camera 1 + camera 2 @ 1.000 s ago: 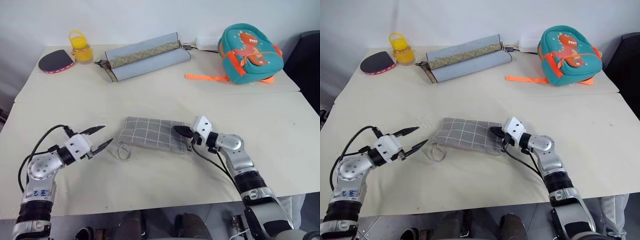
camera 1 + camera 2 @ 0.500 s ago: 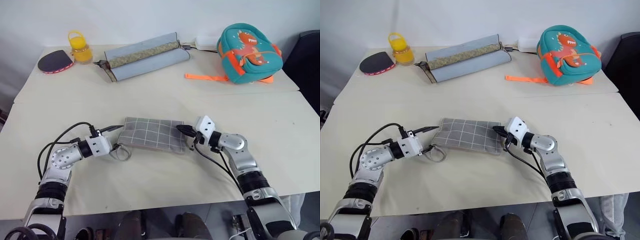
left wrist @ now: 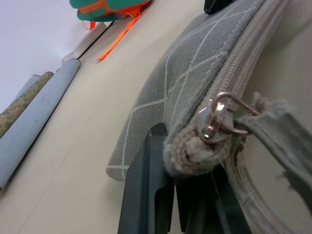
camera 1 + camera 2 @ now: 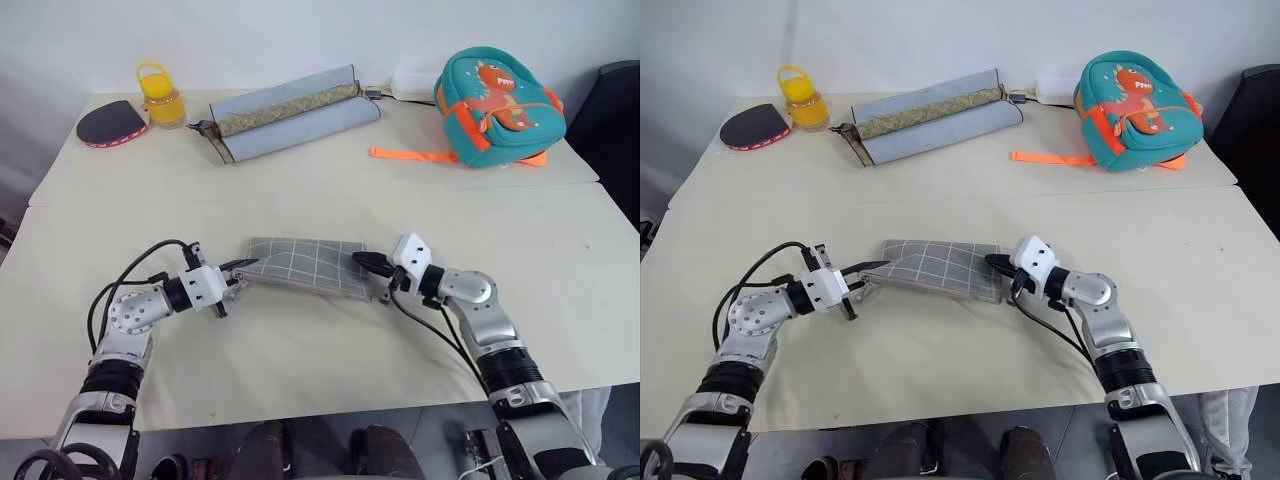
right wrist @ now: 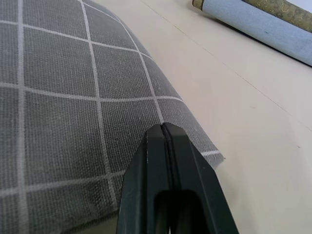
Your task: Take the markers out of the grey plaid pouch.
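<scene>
The grey plaid pouch (image 4: 305, 266) lies flat at the middle of the table, zip closed. My left gripper (image 4: 238, 270) is shut on its left end. In the left wrist view the black fingers (image 3: 146, 185) pinch that end right below the metal ring pull (image 3: 219, 119), from which a grey fabric loop (image 3: 275, 129) hangs. At the pouch's right end my right gripper (image 4: 365, 262) is shut, and its joined fingertips (image 5: 163, 134) rest on the fabric with nothing between them. The markers are hidden.
At the back of the table lie a long pale blue-grey case with an olive strip (image 4: 285, 112), a teal backpack with orange straps (image 4: 498, 95), a yellow container (image 4: 160, 95), a dark paddle (image 4: 110, 122) and a white box (image 4: 410, 83).
My left gripper has moved right to the pouch's left end and gone from open to shut on it. The right gripper has kept still.
</scene>
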{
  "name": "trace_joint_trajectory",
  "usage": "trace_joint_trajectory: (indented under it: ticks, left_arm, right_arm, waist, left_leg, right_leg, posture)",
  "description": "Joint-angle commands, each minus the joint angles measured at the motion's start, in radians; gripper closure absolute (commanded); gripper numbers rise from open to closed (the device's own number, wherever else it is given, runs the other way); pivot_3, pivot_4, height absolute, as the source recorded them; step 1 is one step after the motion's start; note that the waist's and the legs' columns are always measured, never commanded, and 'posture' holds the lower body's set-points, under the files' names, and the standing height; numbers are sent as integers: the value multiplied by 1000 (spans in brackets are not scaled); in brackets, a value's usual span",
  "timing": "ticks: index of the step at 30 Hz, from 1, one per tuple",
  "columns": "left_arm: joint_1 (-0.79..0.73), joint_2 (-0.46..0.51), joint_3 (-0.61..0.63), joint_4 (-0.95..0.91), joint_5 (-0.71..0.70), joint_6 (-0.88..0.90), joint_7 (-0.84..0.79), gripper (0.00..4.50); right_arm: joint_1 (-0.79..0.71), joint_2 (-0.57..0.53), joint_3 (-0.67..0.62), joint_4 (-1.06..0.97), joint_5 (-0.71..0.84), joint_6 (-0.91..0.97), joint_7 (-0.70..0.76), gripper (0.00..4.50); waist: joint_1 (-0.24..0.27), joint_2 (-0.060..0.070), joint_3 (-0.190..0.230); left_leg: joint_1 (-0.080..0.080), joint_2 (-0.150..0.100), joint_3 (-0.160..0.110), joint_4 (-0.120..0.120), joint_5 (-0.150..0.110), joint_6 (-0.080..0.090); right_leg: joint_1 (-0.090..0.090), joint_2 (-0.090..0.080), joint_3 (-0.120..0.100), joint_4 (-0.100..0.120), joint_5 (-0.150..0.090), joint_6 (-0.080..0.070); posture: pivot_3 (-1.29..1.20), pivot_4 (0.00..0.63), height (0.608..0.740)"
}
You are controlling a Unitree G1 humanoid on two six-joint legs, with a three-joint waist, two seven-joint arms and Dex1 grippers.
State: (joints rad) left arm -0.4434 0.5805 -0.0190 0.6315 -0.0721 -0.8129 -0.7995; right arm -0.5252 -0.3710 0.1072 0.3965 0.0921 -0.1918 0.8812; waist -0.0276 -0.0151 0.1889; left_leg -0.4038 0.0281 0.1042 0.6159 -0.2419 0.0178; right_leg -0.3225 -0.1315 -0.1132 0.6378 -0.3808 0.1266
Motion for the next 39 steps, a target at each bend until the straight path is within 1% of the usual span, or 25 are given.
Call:
trace_joint_trajectory:
  ticks: [1,2,5,7,10,11,13,15,16,18,19,23,25,26,29,30,32,34,35,38,39]
  left_arm:
    - [35,-27,2,-107,0,76,51,4478]
    - [46,-34,3,-142,6,105,68,4478]
    - [99,-66,-8,-312,76,281,159,4500]
    - [125,-81,-7,-399,100,378,197,4500]
    - [155,-101,-27,-533,173,506,249,4500]
    - [161,-111,-36,-562,209,538,275,4500]
    - [173,-139,-44,-616,221,604,305,4500]
    - [186,-154,-51,-662,222,654,311,4500]
    - [194,-154,-54,-686,227,673,309,4500]
    - [205,-146,-49,-721,220,706,301,4500]
    - [207,-143,-43,-732,207,719,296,4500]
    - [207,-130,-42,-749,193,738,285,4500]
    - [204,-128,-43,-752,189,745,283,4500]
    - [204,-131,-41,-754,180,752,281,4500]
    - [205,-139,-35,-764,154,771,278,4500]
    - [207,-142,-31,-768,139,782,276,4500]
    - [216,-148,-21,-786,77,837,244,4500]
    - [222,-147,-14,-797,50,860,233,3958]
    - [223,-146,-9,-799,26,859,217,3738]
    - [235,-132,-2,-809,-15,852,185,2738]
    - [236,-126,0,-807,-4,835,191,2451]
  right_arm:
    - [-28,-14,-49,-100,83,48,18,4500]
    - [-34,-17,-55,-121,106,70,29,4500]
    - [-41,-43,-61,-245,169,149,67,3938]
    - [-37,-54,-54,-305,191,192,81,3246]
    - [-14,-83,-11,-432,200,229,122,2149]
    - [-1,-89,17,-472,158,192,120,1844]
    - [20,-100,76,-506,44,106,94,1844]
    - [35,-113,130,-494,-75,27,56,1844]
    - [45,-114,155,-472,-159,-26,4,1844]
    - [57,-97,177,-445,-236,-63,-68,1844]
    - [45,-97,185,-425,-299,-102,-121,1844]
    - [4,-108,208,-366,-443,-189,-232,1844]
    - [-12,-118,226,-323,-497,-234,-262,1844]
    - [-16,-113,224,-306,-495,-241,-270,1844]
    - [-30,-103,210,-279,-486,-252,-295,2457]
    - [-31,-102,209,-274,-477,-256,-294,2770]
    - [-33,-108,216,-264,-482,-267,-290,3539]
    - [-33,-108,213,-259,-481,-270,-293,4251]
    - [-34,-107,210,-257,-479,-270,-294,4498]
    - [-35,-102,196,-248,-454,-266,-293,4500]
    - [-35,-100,192,-246,-444,-265,-292,4500]
  waist:
    - [0,0,0]
    - [0,0,0]
    - [2,0,0]
    - [2,0,0]
    - [3,0,0]
    - [3,0,0]
    - [3,0,0]
    - [3,-1,0]
    - [3,-1,0]
    - [3,-1,0]
    - [4,-1,0]
    - [2,-1,0]
    - [2,-1,0]
    - [2,-1,0]
    - [3,-1,0]
    - [2,-1,0]
    - [2,-1,0]
    - [1,-1,0]
    - [1,-1,0]
    - [2,-1,0]
    - [2,-1,0]
  left_leg:
    - [0,0,0,0,0,0]
    - [0,0,0,0,0,0]
    - [-1,0,-1,0,0,0]
    - [-1,0,-1,0,0,0]
    - [-1,1,-1,0,0,0]
    - [-1,0,-1,0,0,0]
    - [-1,0,-1,0,0,0]
    - [-1,0,0,0,0,0]
    - [-1,0,0,0,0,0]
    - [-1,0,0,0,0,0]
    - [-1,0,0,0,0,0]
    - [-1,0,1,0,1,-1]
    - [-1,1,1,0,1,-1]
    - [0,1,1,0,1,-1]
    - [-1,0,0,0,1,-1]
    - [-1,0,0,0,1,-1]
    - [-1,0,0,0,1,-1]
    - [-1,1,0,0,1,-1]
    - [-1,1,0,0,1,-1]
    - [-1,1,0,1,1,-1]
    - [-1,1,0,1,1,-1]
  right_leg:
    - [0,0,0,0,0,0]
    - [0,0,0,0,0,0]
    - [0,0,1,0,0,0]
    - [0,0,1,0,0,0]
    - [0,0,2,0,0,0]
    - [0,0,2,0,0,0]
    - [0,0,2,-1,0,0]
    - [0,0,2,-1,0,0]
    - [0,-1,2,-1,0,0]
    - [-1,-1,3,-1,0,0]
    - [0,-1,3,-1,0,0]
    - [0,0,3,-1,0,0]
    - [0,0,4,-1,0,0]
    - [0,0,3,-1,0,0]
    - [0,0,4,-1,0,0]
    - [0,0,4,-1,0,0]
    - [0,0,4,-1,0,0]
    - [0,0,4,-1,0,0]
    - [0,0,4,-1,0,0]
    - [0,0,4,-1,0,0]
    - [0,0,4,-1,0,0]
  posture:
    - [0,150,740]
    - [0,150,740]
    - [0,150,740]
    - [0,150,740]
    - [0,150,740]
    - [0,150,740]
    - [0,150,740]
    - [0,150,740]
    - [0,150,740]
    - [0,150,740]
    - [0,150,740]
    - [0,150,740]
    - [0,150,740]
    - [0,150,740]
    - [0,150,740]
    - [0,150,740]
    - [0,150,740]
    - [0,150,740]
    - [0,150,740]
    - [0,150,740]
    - [0,150,740]
